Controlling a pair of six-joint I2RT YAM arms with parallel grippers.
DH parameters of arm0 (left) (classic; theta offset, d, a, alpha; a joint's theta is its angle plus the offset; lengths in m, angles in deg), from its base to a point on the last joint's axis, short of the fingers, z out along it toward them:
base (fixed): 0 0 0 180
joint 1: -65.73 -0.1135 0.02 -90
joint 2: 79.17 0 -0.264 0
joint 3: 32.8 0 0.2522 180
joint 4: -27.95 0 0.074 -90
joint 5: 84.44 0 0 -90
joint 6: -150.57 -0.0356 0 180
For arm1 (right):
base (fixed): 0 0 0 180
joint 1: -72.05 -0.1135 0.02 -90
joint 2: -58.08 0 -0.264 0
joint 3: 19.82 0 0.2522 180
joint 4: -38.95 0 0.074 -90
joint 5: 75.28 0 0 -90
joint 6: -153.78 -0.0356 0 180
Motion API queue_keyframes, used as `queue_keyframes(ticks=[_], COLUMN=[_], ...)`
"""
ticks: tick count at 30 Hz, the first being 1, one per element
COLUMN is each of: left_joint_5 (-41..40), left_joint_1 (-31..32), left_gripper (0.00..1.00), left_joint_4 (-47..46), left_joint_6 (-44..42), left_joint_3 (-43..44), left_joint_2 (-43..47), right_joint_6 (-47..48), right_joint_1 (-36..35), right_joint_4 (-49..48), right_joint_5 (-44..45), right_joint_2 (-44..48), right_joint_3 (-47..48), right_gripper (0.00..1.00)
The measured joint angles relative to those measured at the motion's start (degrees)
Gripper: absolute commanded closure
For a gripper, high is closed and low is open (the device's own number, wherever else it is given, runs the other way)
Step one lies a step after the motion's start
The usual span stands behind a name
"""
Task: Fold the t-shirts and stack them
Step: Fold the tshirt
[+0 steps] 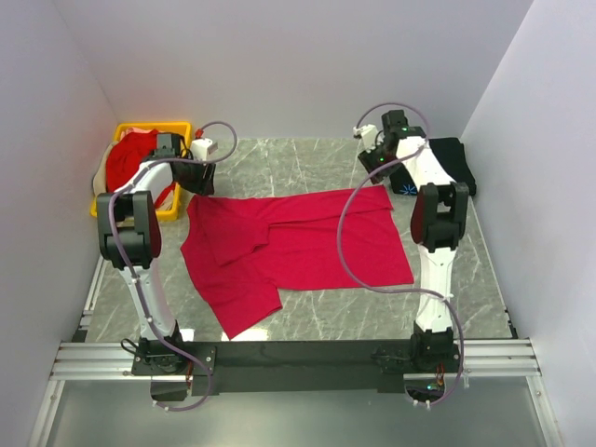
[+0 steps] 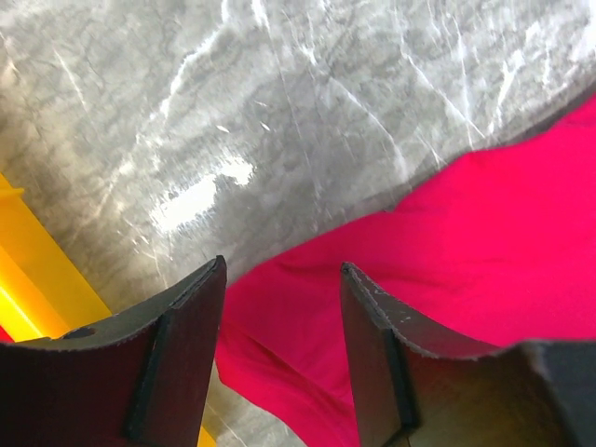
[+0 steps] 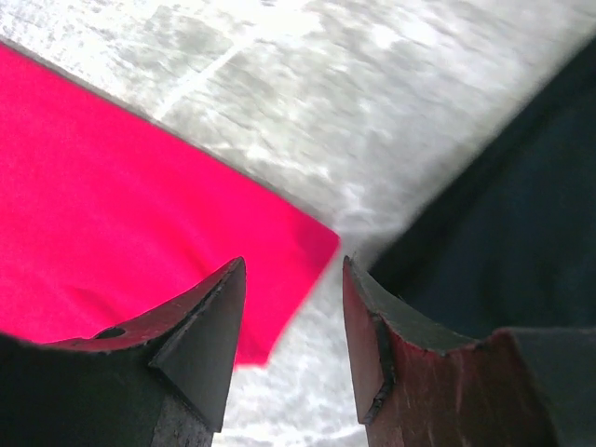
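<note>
A bright red t-shirt (image 1: 298, 247) lies spread on the grey marble table, partly folded over on its left side. My left gripper (image 1: 197, 177) is open and empty, hovering over the shirt's far left corner (image 2: 447, 270). My right gripper (image 1: 379, 160) is open and empty above the shirt's far right corner (image 3: 140, 214). A folded black t-shirt (image 1: 447, 163) lies at the far right and shows in the right wrist view (image 3: 503, 242). More red shirts (image 1: 130, 158) sit in the basket.
A yellow plastic basket (image 1: 172, 207) stands at the far left, its edge in the left wrist view (image 2: 37, 270). White walls enclose the table on three sides. A blue print shows on the black shirt.
</note>
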Motion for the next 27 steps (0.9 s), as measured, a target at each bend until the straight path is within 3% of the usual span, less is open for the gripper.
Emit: queue_keyframes(ticks=[8, 11, 14, 15, 17, 21, 27], left_joint_5=[-0.3, -0.5, -0.9, -1.0, -1.5, -2.6, -3.1], left_joint_1=[0.0, 0.0, 0.0, 0.0, 0.0, 0.0, 0.0], left_gripper=[0.41, 0.43, 0.48, 0.54, 0.64, 0.97, 0.99], left_joint_4=[1.1, 1.8, 2.4, 2.6, 3.1, 3.9, 3.1], left_joint_6=[0.0, -0.1, -0.5, -0.8, -1.5, -2.5, -1.8], left_joint_3=[1.6, 1.7, 1.7, 1.7, 1.8, 2.7, 6.4], left_joint_2=[-2.8, -3.2, -3.6, -3.8, -4.2, -5.7, -8.0], right_joint_6=[1.4, 2.3, 3.3, 3.7, 4.4, 4.5, 2.5], right_joint_1=[-2.1, -2.1, -2.1, -2.1, -2.2, -2.2, -2.3], right_joint_4=[-1.0, -1.0, -1.1, -1.1, -1.1, -1.7, -7.8], right_joint_5=[2.3, 3.3, 4.3, 4.7, 5.6, 7.4, 12.2], right_joint_2=[-4.2, -5.1, -5.6, -5.6, -5.7, -5.7, -5.6], right_joint_3=[-0.8, -0.9, -1.2, -1.2, -1.2, -1.5, -3.2], right_gripper=[0.48, 0.55, 0.73, 0.87, 1.0, 1.0, 1.0])
